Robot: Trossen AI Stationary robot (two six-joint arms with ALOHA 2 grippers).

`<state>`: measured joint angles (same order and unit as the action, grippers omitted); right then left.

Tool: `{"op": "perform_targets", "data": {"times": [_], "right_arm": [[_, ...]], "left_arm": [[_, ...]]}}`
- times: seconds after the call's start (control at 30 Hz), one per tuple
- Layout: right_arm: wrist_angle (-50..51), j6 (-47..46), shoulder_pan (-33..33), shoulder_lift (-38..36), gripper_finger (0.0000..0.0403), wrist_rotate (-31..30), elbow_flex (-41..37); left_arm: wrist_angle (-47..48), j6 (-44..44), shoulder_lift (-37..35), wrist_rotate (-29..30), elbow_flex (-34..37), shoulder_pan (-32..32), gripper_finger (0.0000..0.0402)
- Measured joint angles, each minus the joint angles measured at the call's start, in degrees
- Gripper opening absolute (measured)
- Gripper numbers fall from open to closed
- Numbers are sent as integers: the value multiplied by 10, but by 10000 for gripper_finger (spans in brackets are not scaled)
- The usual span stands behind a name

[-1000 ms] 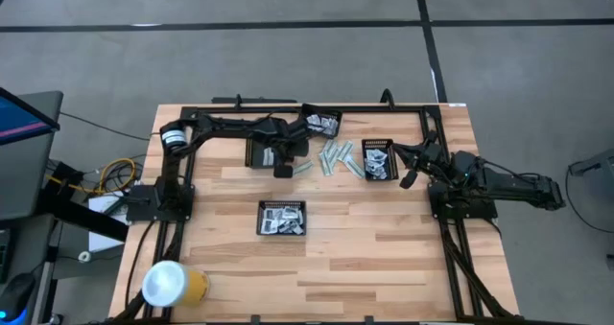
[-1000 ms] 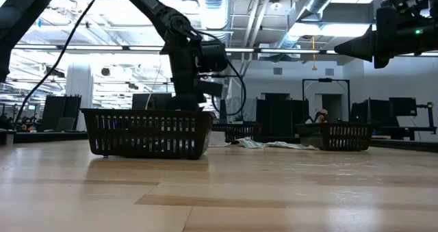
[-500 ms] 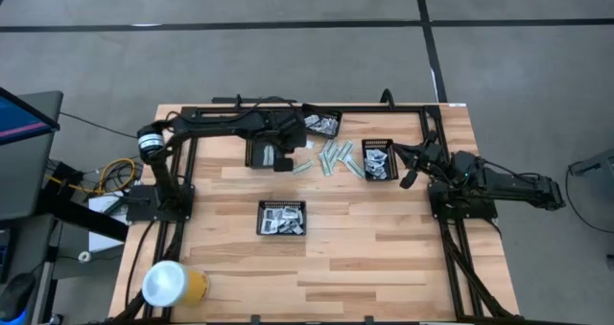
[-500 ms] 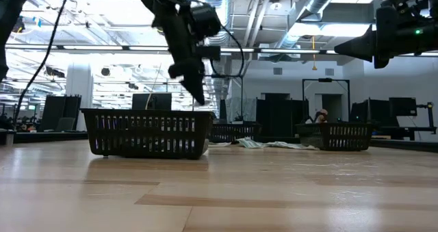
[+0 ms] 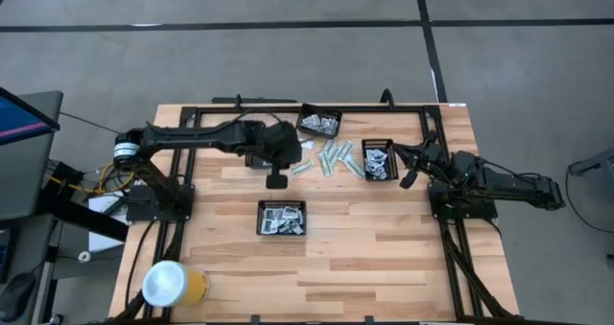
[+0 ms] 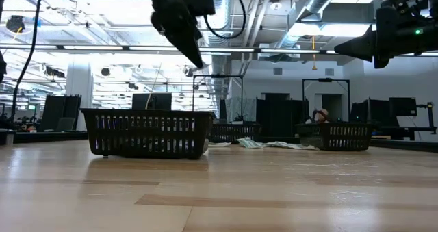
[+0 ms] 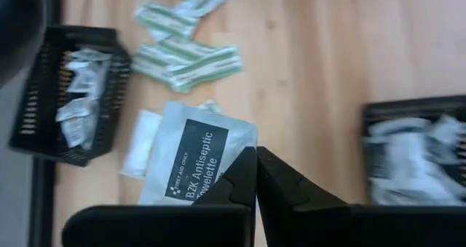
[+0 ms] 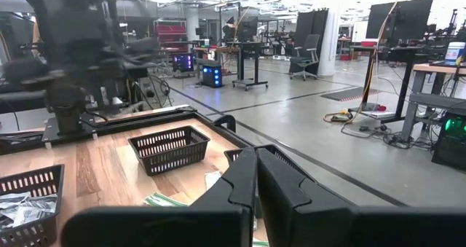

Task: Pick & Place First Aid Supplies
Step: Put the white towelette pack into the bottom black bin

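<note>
My left gripper (image 5: 276,180) hangs high over the table's middle left, shut on a white packet (image 7: 191,163) whose black label reads antiseptic towelette. A plain white packet (image 7: 140,143) shows behind it. Pale green-white strips (image 5: 336,157) lie loose on the wood between the trays. Black mesh trays with packets stand at the far edge (image 5: 320,123), at the right (image 5: 378,159) and in the middle (image 5: 282,217). My right gripper (image 5: 407,175) waits shut, level, by the right tray. My left gripper pinches the towelette packet by one corner (image 7: 234,151) between its two shut fingers. The fingers slant down from the table's left side. The packet is lifted clear of the table, spread flat ahead of the fingers.
A fourth black tray (image 5: 257,155) lies partly under my left arm. A yellow cup with a white lid (image 5: 173,285) stands at the near left corner. Black frame rails (image 5: 446,239) run along the table's sides. Bare wood lies toward the near edge.
My left gripper has risen well above the trays, staying shut, and has tipped to a flatter slant. The arm's shoulder end has swung toward the table's left edge.
</note>
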<state>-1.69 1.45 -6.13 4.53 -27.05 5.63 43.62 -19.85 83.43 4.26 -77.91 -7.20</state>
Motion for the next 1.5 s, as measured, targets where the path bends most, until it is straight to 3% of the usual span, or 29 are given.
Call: {"op": "perform_targets", "data": {"times": [0.3,0.53,0.9,1.13,1.33,1.5], "right_arm": [[0,0,0,0,8,0,0],[0,0,0,0,8,0,0],[0,0,0,0,8,0,0],[0,0,0,0,8,0,0],[0,0,0,0,8,0,0],[0,0,0,0,8,0,0]], "left_arm": [[59,60,-7,18,4,111,5],[55,151,-31,16,55,166,5],[-54,346,-47,17,130,267,5],[-86,472,-47,95,164,287,6],[-116,521,-47,99,196,287,7],[-136,559,-47,93,210,291,36]]}}
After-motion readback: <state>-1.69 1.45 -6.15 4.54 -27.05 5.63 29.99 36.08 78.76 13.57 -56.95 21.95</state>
